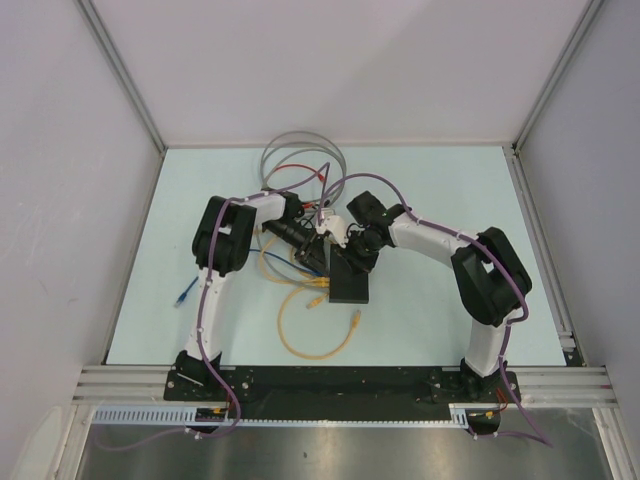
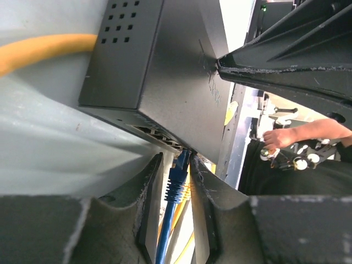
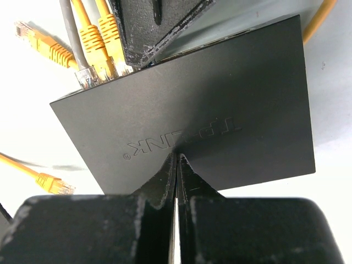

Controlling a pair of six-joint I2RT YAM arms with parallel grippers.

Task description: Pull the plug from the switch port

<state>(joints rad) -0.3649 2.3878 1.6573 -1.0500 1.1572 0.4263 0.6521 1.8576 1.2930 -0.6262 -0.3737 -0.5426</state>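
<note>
One blue plug [image 2: 177, 181] was seen seated in the switch [image 1: 351, 282], which lay mid-way across the surface [image 1: 450, 200]. The left pincer [image 2: 176, 162] was closing around it; the right pincer [image 3: 177, 160], fully closed, was pressed onto its top. Should that press slip, the switch could be dragged along.

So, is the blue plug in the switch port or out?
In: the blue plug has its tip inside the switch port row, between the left fingers.

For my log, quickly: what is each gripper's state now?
Left gripper: closing on the blue plug.
Right gripper: closed, empty, tips on the switch.
</note>
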